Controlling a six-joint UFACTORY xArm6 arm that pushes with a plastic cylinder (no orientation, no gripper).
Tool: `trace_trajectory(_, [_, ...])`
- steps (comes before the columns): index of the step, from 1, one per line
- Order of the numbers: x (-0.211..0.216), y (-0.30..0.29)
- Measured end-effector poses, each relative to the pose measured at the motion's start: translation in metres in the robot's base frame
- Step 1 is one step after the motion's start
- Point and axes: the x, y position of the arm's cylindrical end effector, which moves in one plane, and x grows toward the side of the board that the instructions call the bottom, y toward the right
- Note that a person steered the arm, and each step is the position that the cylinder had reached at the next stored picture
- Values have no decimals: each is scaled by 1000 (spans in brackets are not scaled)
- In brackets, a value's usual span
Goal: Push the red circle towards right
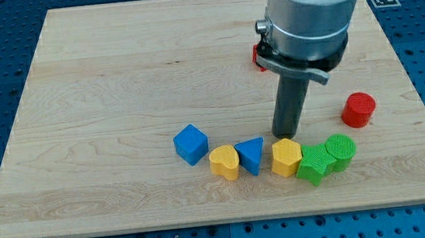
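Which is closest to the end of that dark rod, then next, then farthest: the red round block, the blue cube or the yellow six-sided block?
From my tip:
1. Yellow hexagon block, just below it in the view, almost touching.
2. Red circle, off to the view's right.
3. Blue cube, off to the view's left.

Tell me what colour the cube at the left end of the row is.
Blue, clearest in the camera view.

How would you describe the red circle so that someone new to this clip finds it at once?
Start at the wooden board and go to its right side in the view. There the red circle stands alone, to the view's right of my tip and just above the green circle. It is the only fully visible red block, a short round cylinder apart from the row.
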Motion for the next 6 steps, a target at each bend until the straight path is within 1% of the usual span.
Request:
trace_trajectory(1, [-11,31])
trace_trajectory(3, [-13,86])
trace_trajectory(4, [8,112])
trace_trajectory(5, [24,113])
trace_trajectory(6, [51,113])
